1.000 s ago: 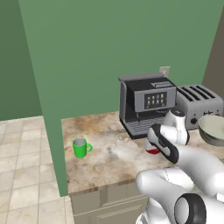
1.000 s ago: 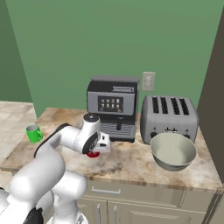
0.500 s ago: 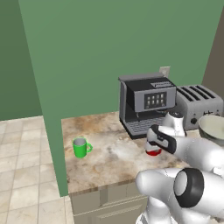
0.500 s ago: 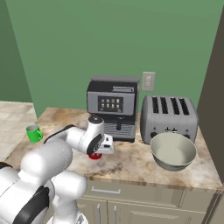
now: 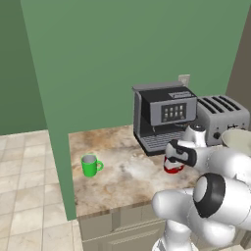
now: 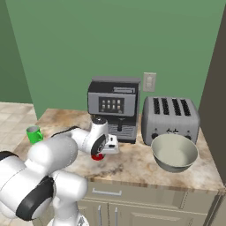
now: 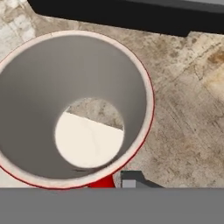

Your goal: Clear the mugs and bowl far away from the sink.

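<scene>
The red mug (image 5: 172, 167) stands on the marble counter in front of the coffee machine, and my gripper (image 5: 172, 160) hangs right over it. The right base view has the same red mug (image 6: 97, 156) under the gripper (image 6: 104, 150). From the hand I look straight down into the mug's pale inside (image 7: 35, 87), with one dark fingertip (image 7: 131, 179) by its red handle; how wide the jaws stand is hidden. The green mug (image 5: 89, 165) (image 6: 33, 134) stands near the counter's left end. The bowl (image 6: 174, 152) (image 5: 238, 140) sits before the toaster. The sink is out of view.
A black and silver coffee machine (image 6: 113, 108) stands just behind the red mug, a silver toaster (image 6: 169, 119) to its right. A green wall runs behind the counter. Bare marble (image 5: 125, 171) lies between the two mugs.
The red mug stays at about the same spot in front of the coffee machine. The arm's elbow and upper links have swung and now stand differently.
</scene>
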